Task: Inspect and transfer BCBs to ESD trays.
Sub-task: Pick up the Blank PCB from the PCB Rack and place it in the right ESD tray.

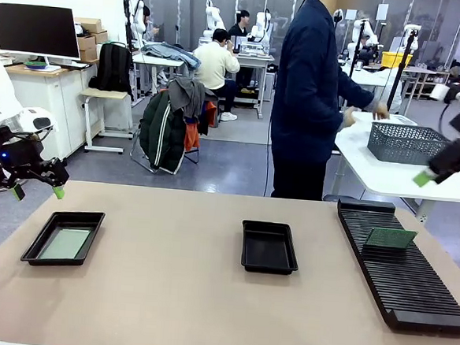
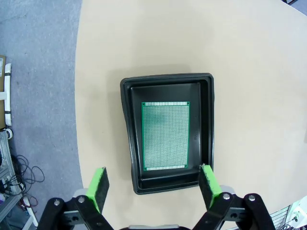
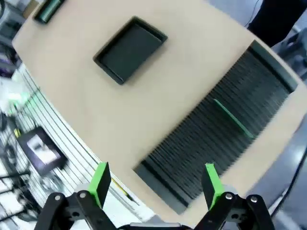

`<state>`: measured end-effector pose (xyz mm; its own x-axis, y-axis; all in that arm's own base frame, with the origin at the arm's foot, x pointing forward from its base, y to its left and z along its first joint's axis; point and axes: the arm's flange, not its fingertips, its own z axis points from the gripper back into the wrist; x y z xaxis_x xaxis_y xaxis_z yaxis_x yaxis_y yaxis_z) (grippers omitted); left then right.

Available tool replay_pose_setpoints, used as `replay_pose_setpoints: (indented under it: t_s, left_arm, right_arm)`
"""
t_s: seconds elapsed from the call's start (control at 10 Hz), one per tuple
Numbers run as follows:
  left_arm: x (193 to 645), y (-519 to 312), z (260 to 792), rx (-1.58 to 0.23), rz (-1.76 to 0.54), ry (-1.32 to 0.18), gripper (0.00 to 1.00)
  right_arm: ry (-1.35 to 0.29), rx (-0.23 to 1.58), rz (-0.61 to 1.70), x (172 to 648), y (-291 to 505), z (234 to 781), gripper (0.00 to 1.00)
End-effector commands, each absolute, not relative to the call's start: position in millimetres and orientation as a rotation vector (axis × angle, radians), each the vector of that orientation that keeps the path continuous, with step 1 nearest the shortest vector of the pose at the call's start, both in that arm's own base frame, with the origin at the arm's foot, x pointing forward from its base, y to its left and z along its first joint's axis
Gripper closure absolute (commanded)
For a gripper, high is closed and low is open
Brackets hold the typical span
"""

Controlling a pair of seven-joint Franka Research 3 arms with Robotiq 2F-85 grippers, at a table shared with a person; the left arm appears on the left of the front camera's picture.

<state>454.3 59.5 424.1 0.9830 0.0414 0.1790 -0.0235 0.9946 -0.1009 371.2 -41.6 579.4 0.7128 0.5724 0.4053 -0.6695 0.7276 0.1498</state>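
One ESD tray (image 1: 90,246) lies at the table's left with a green BCB (image 1: 65,244) flat inside it. My left gripper (image 1: 37,192) hovers above and behind that tray. In the left wrist view it (image 2: 153,187) stands open over the tray's (image 2: 130,134) near rim, with the BCB (image 2: 165,135) below. A second ESD tray (image 1: 269,248) lies empty at mid-table. Another BCB (image 1: 391,237) stands upright in the black slotted rack (image 1: 412,284). My right gripper (image 1: 427,178) hangs high at the right, open (image 3: 156,184) above the rack (image 3: 211,143) and its BCB (image 3: 233,119).
A person (image 1: 310,99) stands at the far side, turned toward a white side table holding a grey mesh basket (image 1: 406,143). The tan table's front edge runs along the bottom of the front view. The empty tray (image 3: 130,49) lies to the upper left of the rack in the right wrist view.
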Motion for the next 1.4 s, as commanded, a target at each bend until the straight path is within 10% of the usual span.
replay_pose_setpoints:
  t_s: [0.0,1.3]
  left_arm:
    - [452.8,59.6,421.2,-0.095,0.035,-0.197,0.00]
    - [452.8,59.6,421.2,-0.095,0.035,-0.197,0.00]
  right_arm:
    - [-0.336,0.238,0.902,384.5,-64.5,588.1,0.00]
    - [-0.339,0.018,1.452,388.3,-97.6,597.7,0.00]
